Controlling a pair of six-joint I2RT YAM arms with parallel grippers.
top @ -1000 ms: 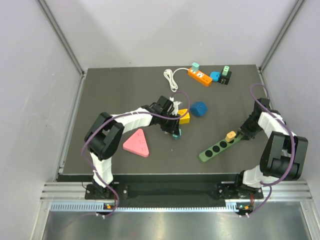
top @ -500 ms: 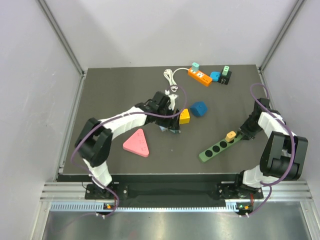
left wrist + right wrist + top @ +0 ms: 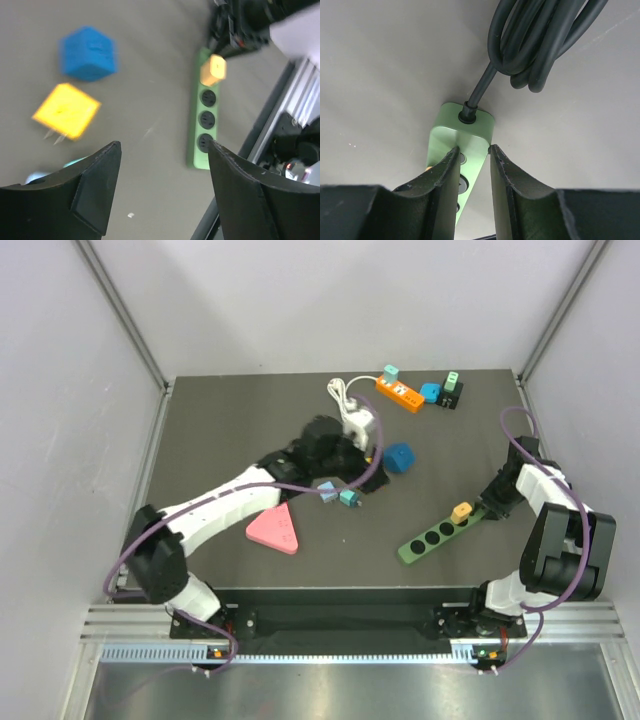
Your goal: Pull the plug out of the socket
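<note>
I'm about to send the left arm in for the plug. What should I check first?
1. The right tool holds the green strip: ok, shut on its cable end.
2. The left tool is open and empty: ok.
3. The orange plug sits in the strip: ok, not yet pulled.
4. The left tool is lined up over that plug: not ok, the plug lies off to one side.
5. The black cable is free of snags: cannot tell.
</note>
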